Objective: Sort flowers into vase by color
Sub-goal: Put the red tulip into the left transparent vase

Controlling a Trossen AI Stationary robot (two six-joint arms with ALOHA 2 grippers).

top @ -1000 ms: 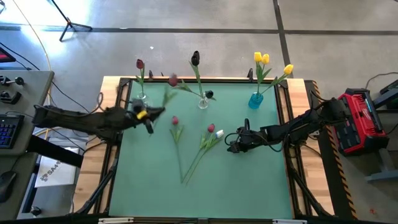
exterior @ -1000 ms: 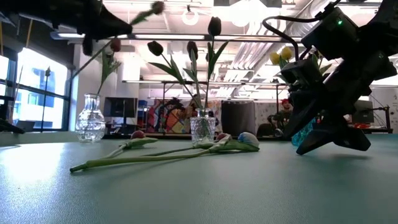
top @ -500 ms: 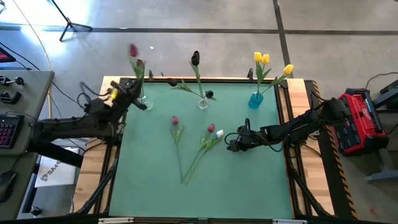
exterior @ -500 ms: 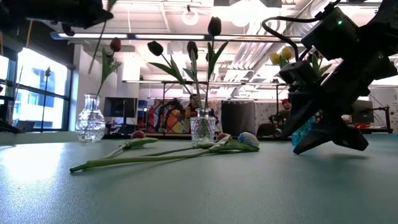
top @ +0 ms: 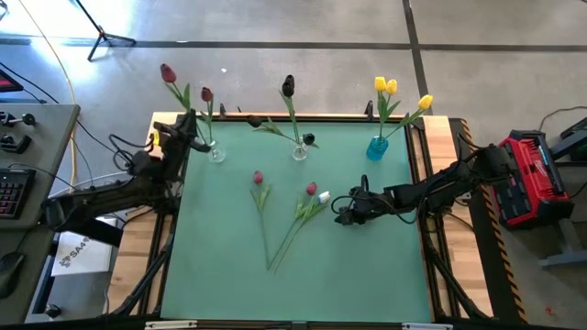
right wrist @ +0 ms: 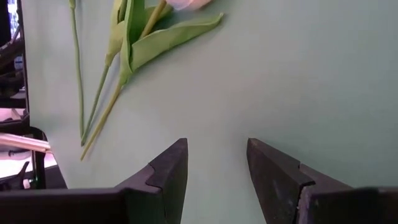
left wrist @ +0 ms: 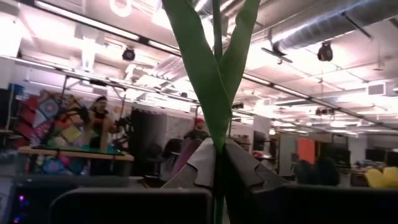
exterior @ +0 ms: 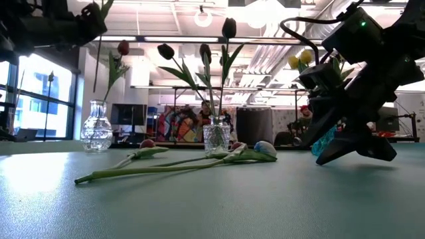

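Since the earlier frame, left pincer [top: 186,128] has swung from mid-desk to the far-left corner, clamped on a dark red tulip with long green stem [top: 168,72], upright beside the clear glass vase [top: 216,152]. Right pincer [top: 341,210] hovers open near three tulips lying on the green desk [top: 367,275].

The left gripper [top: 183,131] has swung from mid-table to the far-left corner, carrying its red tulip [top: 168,72] up beside the left vase [top: 216,152].
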